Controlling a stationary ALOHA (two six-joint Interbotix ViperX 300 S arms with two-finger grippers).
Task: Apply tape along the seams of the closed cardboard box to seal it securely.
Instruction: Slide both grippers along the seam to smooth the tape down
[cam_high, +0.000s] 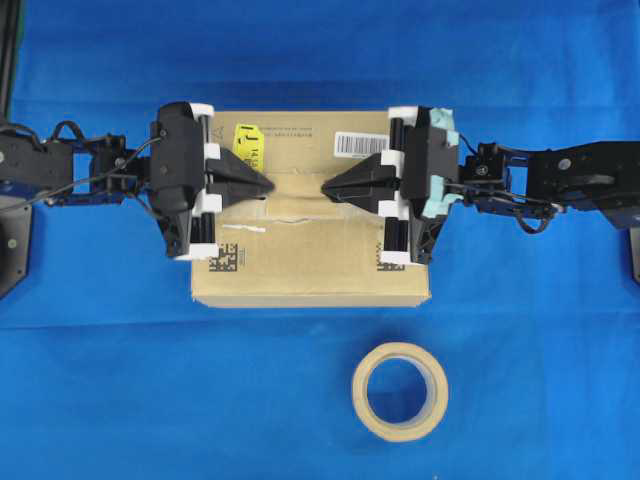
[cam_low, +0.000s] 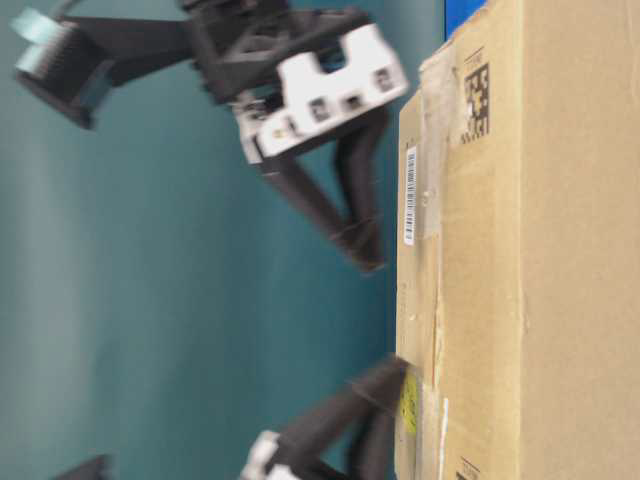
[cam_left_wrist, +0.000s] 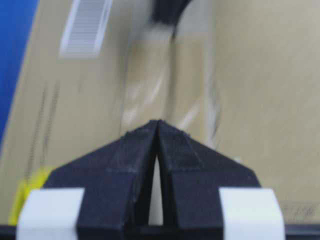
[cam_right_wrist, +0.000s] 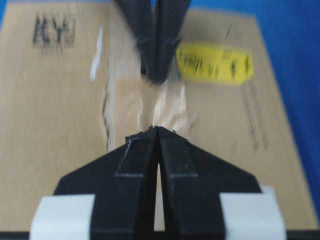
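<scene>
The cardboard box (cam_high: 310, 270) lies flat in the middle of the blue surface, with its yellow sticker (cam_high: 247, 140) at the back left. A short, wrinkled, glossy piece of tape (cam_high: 298, 194) spans the middle of its top. My left gripper (cam_high: 270, 186) is shut empty over the tape's left end and my right gripper (cam_high: 326, 187) over its right end, tips facing each other a short way apart. In the right wrist view the tape (cam_right_wrist: 167, 107) runs from under my right gripper (cam_right_wrist: 158, 128) toward the left one. The seams are hidden under the tape and the grippers.
A beige tape roll (cam_high: 400, 391) lies flat in front of the box, to the right of centre. A white barcode label (cam_high: 360, 142) and two black matrix codes (cam_high: 224, 258) mark the box top. Pale torn old tape scraps (cam_high: 243, 229) cling near the left gripper.
</scene>
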